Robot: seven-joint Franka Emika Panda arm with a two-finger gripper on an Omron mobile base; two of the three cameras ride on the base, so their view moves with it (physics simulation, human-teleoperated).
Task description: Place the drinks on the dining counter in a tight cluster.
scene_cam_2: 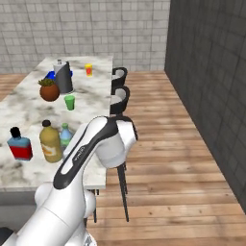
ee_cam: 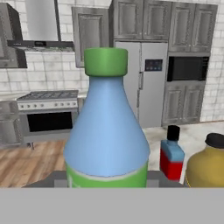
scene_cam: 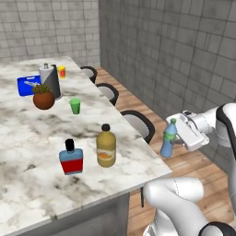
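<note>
You are carrying the third drink in: the fingers [scene_cam: 177, 139] are closed around the slim light-blue bottle [scene_cam: 168, 139], held upright in the air just off the long right edge of the bench [scene_cam: 27, 138], above the wooden floor [scene_cam_2: 158, 144]. The blue flask [scene_cam: 71, 157] and amber bottle [scene_cam: 106, 144] already stand side by side near the bench's near right corner. Next, I judge, you must swing over that edge and set the bottle close against those two without knocking them. The marble top also carries a green cup [scene_cam: 75, 106] and a potted plant [scene_cam: 44, 97] further back; grey tiled walls surround the room.

Marble dining counter [scene_cam: 27, 138]; flask [scene_cam: 71, 158], amber bottle [scene_cam: 106, 146]
</note>
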